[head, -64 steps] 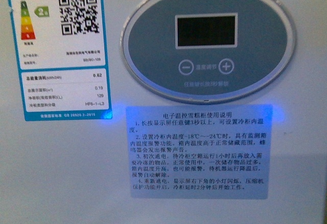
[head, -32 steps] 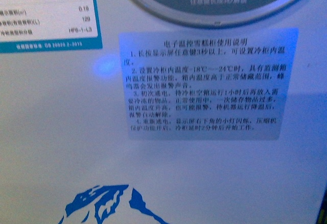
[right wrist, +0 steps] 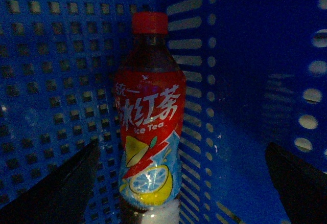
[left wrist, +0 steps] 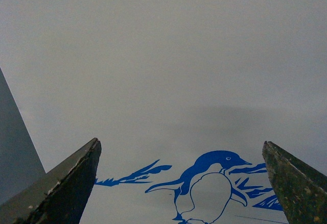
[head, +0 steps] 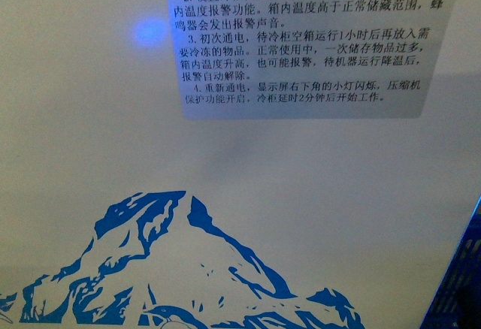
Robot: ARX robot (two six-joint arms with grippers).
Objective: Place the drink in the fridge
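Left hand (left wrist: 180,143) spread, facing fridge (left wrist: 153,55) wall; right hand (right wrist: 181,147) spread, facing upright iced-tea bottle (right wrist: 148,116) in blue basket (right wrist: 61,81).

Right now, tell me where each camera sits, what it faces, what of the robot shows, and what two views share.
Front view: on the body, close to the fridge front: instruction label, mountain picture, basket edge; no arm shows.
Left wrist view: on the left wrist, facing the penguin picture; open left gripper shows.
Right wrist view: on the right wrist, facing the drink bottle in the basket; open right gripper shows.
Shared: front and left wrist show the fridge front.
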